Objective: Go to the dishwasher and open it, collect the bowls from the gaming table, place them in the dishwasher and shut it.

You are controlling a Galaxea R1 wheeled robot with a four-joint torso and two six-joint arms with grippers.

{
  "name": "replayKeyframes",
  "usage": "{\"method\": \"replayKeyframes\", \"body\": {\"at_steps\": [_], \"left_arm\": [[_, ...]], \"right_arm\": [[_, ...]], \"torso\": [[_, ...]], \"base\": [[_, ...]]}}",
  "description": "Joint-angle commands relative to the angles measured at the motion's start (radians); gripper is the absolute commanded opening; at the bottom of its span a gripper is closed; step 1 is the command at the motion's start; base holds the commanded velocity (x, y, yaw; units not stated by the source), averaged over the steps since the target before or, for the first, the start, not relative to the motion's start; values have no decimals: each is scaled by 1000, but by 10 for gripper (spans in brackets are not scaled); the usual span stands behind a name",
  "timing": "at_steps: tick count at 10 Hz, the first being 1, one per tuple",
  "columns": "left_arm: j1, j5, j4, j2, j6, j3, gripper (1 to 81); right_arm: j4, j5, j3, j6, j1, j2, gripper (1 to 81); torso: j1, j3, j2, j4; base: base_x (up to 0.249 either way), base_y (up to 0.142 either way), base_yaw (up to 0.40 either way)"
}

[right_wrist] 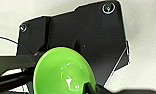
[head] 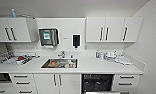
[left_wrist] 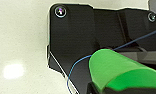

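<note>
Bright green bowl [left_wrist: 124, 72] held at the left end effector [left_wrist: 99, 87], seen from its outer side, close against the dark wrist plate, a thin blue cable running just past it. Fingers hard to make out there, so the grip itself cannot be told for certain. Second green bowl [right_wrist: 64, 71] at the right end effector [right_wrist: 90, 88], hollow side facing the camera, glossy inside, with a dark finger [right_wrist: 88, 87] hooked over its rim; clamped on that rim as far as can be seen. Pale glossy floor [left_wrist: 19, 37] beyond both end effectors.

Farther out, ahead in the head view: dishwasher [head: 97, 83] open, dark inside with racks, set under the white table [head: 94, 65] between white doors and drawers. Steel sink [head: 59, 63] with dishes in it, tap behind. Dish rack [head: 4, 58] at one end, white dishes [head: 110, 55] near the other. Wall cabinets [head: 111, 29] above, towel dispenser [head: 48, 37] and dark soap dispenser [head: 76, 40] between them.
</note>
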Motion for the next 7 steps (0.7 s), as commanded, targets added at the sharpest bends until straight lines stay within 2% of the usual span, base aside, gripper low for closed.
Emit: {"method": "replayKeyframes", "body": {"at_steps": [1,7], "left_arm": [[-78,44,-1,-6,6,-2,10],[-75,44,2,-8,6,-2,10]], "right_arm": [[-4,-38,0,-2,72,-10,10],[-6,-38,2,-2,71,-10,10]], "torso": [[0,0,0,0],[0,0,0,0]], "base": [[160,0,0],[155,0,0]]}}
